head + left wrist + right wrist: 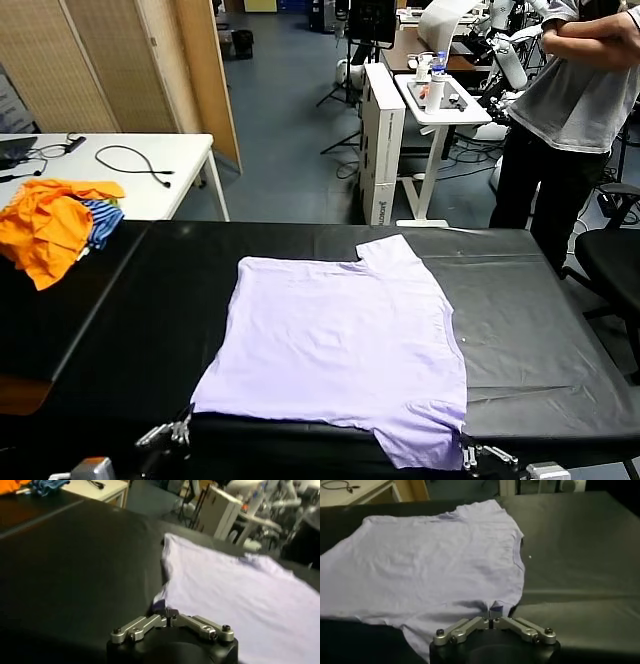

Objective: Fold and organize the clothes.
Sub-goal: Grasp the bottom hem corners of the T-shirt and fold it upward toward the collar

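The pale lavender T-shirt (340,340) lies flat and sideways on the black table (540,330), plain side up, sleeves toward the right. My left gripper (180,432) is at the table's near edge, shut on the shirt's near-left hem corner (159,601); its own view shows the closed gripper (168,614) with the shirt (235,595) beyond it. My right gripper (468,455) is at the near edge, shut on the near sleeve's fabric. In the right wrist view the closed gripper (491,616) pinches up a small fold of the shirt (430,560).
Bright orange garments (45,225) and a blue-striped cloth (100,222) lie heaped at the table's far left. A white table (120,160) with cables stands behind. A person (580,100) stands at the back right beside a black chair (612,262) and a white cart (440,105).
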